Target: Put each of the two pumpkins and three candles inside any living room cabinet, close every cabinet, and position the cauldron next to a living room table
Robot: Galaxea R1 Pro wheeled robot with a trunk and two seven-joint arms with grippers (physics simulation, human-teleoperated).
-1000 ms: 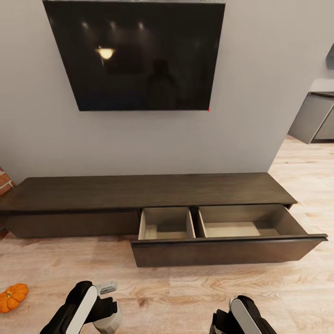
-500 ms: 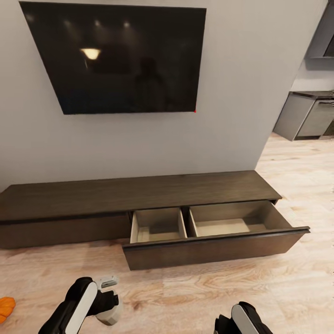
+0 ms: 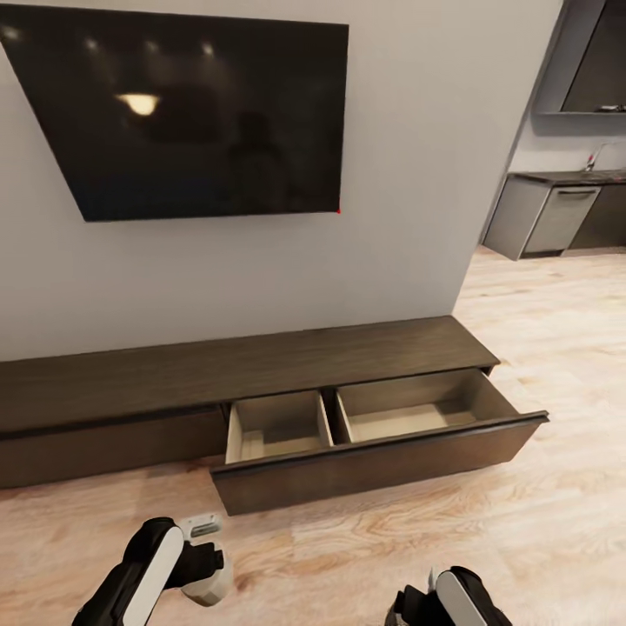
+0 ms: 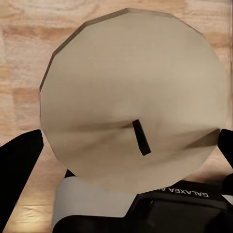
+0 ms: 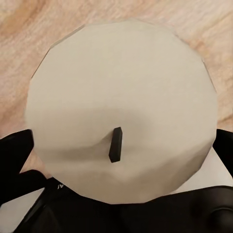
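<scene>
My left gripper's (image 4: pixel 131 141) black fingers (image 4: pixel 19 165) clamp a stubby grey-beige candle (image 4: pixel 133 97) with a dark wick; the right gripper (image 5: pixel 121 145) clamps an identical second candle (image 5: pixel 121 111). Both candles I judge ready for stowing. The long dark-brown wooden cabinet (image 3: pixel 243 365) ahead has one wide drawer (image 3: pixel 374 452) pulled out, its beige compartments bare. Nothing blocks the wooden floor (image 3: pixel 556 522) between. A black wall television (image 3: pixel 183 113) hangs above.

Each candle is sitting between dark fingers and blocking them: left candle (image 4: pixel 133 97) is covering all but finger (image 4: pixel 17 170) tips; right candle (image 5: pixel 121 114) likewise. Cabinet (image 3: pixel 174 374) is running off the frame edge. Right gripper (image 3: pixel 435 604) is being cropped by the bottom edge.
</scene>
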